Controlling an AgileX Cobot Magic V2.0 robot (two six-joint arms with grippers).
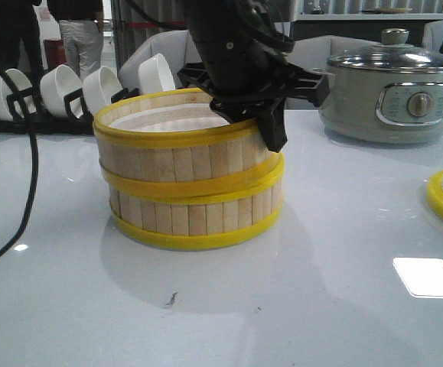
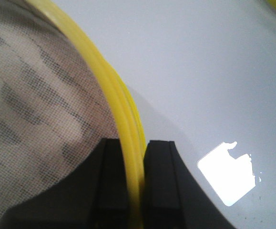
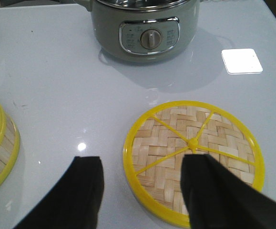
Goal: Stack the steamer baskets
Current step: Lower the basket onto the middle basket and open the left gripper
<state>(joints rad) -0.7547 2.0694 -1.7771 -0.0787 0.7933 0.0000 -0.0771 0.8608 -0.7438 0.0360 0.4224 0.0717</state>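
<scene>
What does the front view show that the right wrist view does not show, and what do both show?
Only the front view shows the left gripper shut on the rim of the upper basket, which sits on the lower basket, and the white bowls in their rack. Only the right wrist view shows the whole woven lid lying flat, with the open right gripper above it. Both show the electric pot, the stack and the table.

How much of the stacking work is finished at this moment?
Done: the upper basket sits on the lower basket, slightly askew. In hand: the left gripper pinches the upper rim. Left: the lid lies on the table, with the open right gripper above it.
</scene>
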